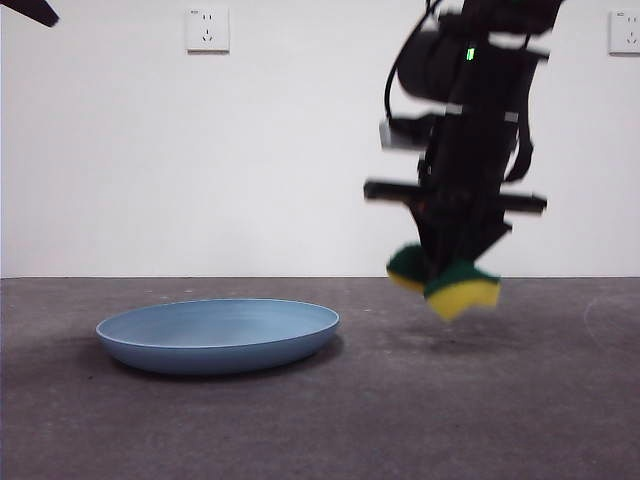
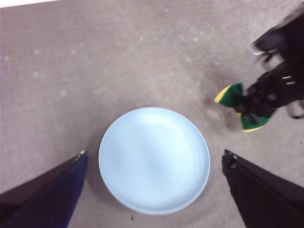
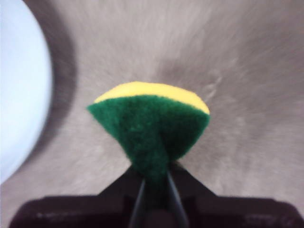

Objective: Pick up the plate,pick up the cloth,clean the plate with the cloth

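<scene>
Lab: bare wall [image 1: 300,150], sockets [image 1: 207,29]

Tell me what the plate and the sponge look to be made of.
Plate: probably plastic, though glazed ceramic can't be ruled out; smooth matte light-blue surface with only soft sheen and a thin raised rim. Sponge: soft yellow foam with a fuzzy dark green scouring layer; it pinches and folds between the right gripper jaws.
</scene>
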You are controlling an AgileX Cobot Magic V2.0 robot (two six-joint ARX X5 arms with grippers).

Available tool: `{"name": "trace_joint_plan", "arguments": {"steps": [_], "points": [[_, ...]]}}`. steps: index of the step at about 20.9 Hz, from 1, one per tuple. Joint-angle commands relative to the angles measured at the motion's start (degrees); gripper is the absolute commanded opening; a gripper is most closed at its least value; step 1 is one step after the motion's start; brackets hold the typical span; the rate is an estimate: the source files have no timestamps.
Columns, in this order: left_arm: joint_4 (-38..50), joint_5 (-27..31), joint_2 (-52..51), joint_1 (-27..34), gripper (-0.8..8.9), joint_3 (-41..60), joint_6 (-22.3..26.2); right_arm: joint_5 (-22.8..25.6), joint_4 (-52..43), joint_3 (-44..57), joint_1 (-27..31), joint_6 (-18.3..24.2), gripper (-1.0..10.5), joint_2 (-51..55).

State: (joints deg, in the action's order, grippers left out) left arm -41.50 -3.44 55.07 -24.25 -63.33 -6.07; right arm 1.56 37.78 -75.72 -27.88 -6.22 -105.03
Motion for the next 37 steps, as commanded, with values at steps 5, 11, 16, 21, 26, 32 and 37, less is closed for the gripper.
{"name": "trace_joint_plan", "arguments": {"steps": [5,11,16,21,26,32,37], "points": [[-2.78,0.15,-0.02,-0.22,4.70,0.28,-0.35,-0.20,0.00,0.33,0.55,-0.39,3.9,-3.85],[-2.75,0.15,0.02,-0.22,4.70,0.28,-0.35,-0.17,1.64,0.33,0.87,-0.39,5.5,-3.67],[-2.67,0.44,0.61,-0.20,4.67,0.28,-0.13,-0.20,3.72,0.33,0.76,-0.66,5.3,1.51],[-0.55,2.34,2.67,-0.20,-0.08,0.28,0.31,-0.15,10.97,0.33,0.39,0.76,-0.1,15.34],[1.53,3.34,2.75,-0.20,-0.08,0.28,2.10,-0.09,10.27,0.33,0.37,0.79,-0.1,27.28],[4.24,5.64,-2.38,-0.22,-0.08,0.61,4.61,0.63,3.72,2.62,-1.70,1.60,-0.1,40.48],[11.45,9.31,-13.70,-0.26,-0.08,10.88,4.59,7.89,-6.51,16.46,-5.14,1.51,-0.1,52.74]]}}
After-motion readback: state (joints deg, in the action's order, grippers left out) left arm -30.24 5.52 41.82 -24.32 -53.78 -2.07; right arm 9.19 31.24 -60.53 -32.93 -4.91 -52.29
